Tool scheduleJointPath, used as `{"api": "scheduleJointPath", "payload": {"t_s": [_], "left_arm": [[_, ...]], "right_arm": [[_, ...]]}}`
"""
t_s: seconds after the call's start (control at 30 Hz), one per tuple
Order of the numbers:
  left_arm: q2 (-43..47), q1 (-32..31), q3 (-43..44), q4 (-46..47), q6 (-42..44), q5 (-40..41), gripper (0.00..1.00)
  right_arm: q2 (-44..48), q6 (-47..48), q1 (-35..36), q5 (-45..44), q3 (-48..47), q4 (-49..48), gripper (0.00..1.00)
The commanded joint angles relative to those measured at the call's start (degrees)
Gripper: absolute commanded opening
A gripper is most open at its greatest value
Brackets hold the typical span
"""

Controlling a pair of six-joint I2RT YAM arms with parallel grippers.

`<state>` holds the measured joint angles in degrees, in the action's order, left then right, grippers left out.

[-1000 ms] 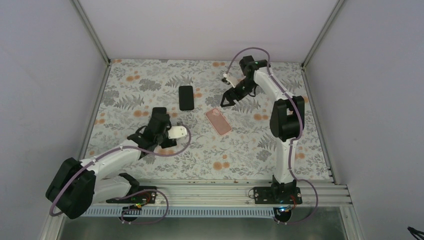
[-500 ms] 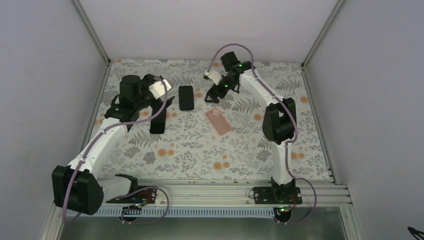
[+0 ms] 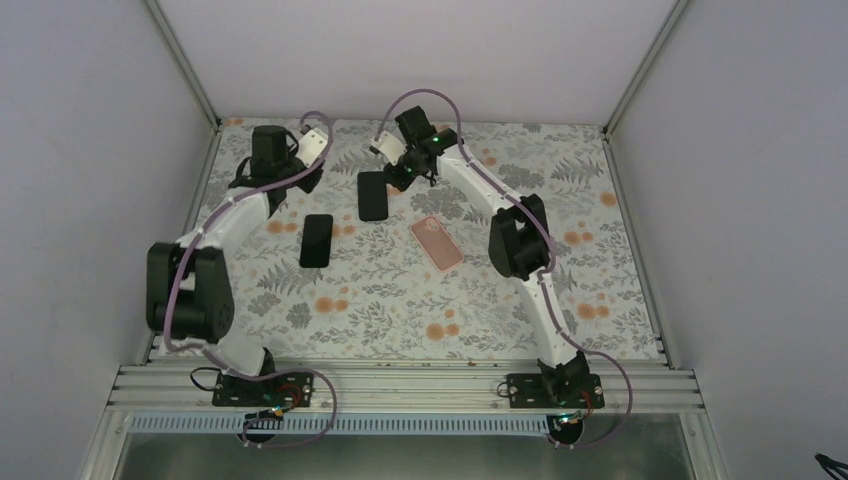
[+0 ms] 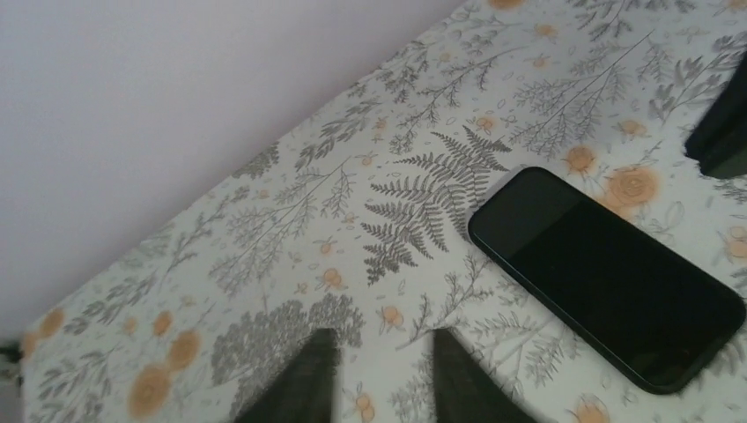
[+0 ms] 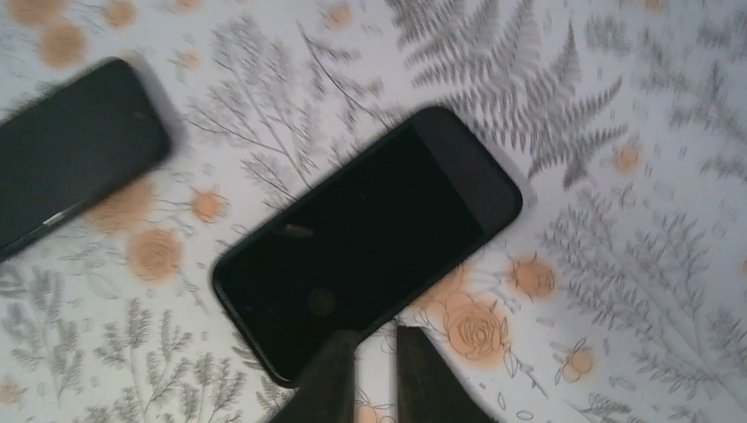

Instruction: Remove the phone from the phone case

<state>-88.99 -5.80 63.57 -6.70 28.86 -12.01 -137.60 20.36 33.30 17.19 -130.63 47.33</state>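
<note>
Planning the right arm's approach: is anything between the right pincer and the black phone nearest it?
Nothing visible does. The right pincer hovers at the near edge of the black phone, with only bare floral tablecloth between them.

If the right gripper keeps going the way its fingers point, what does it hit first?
Probably the near edge of the black phone just ahead of the right gripper, though its height above the table is unclear.

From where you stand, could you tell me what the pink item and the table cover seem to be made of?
The pink case looks like soft matte plastic or silicone: evenly coloured, with no glare, though that view leaves it open. The table cover looks like printed cloth or vinyl, flat and dull, with a fern-and-flower pattern.
</note>
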Motion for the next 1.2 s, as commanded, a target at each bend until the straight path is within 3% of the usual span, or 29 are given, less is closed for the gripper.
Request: {"api": "scheduleJointPath", "payload": {"t_s": [0.0,0.07,0.33,0.7,1.17], "left_arm": [[-8.4,-0.3,7.9,1.4,-4.2,0.0,0.09],[-13.1,-0.4,12.7,0.5,-5.4,0.2,0.02],[-27.4,-2.3,26.1,-7.2,-8.2,0.8,0.02],[-39.9,-3.8,38.7,-17.3,-8.7,2.6,0.02],[-51.4,-7.2,54.9,-31.5,-4.1,-4.0,0.02]], "right_arm": [[-2.6,-3.0,-1.0,-2.2,-1.5,-1.4,0.04],[-3.8,-3.0,-1.2,-1.8,-1.2,-1.4,0.03],[-7.1,-4.1,-2.0,-2.2,1.2,-3.6,0.03],[-10.7,-5.6,-2.9,-3.5,-0.1,-5.1,0.03],[-12.1,-6.0,-3.0,-1.2,-1.0,-3.9,0.03]]}}
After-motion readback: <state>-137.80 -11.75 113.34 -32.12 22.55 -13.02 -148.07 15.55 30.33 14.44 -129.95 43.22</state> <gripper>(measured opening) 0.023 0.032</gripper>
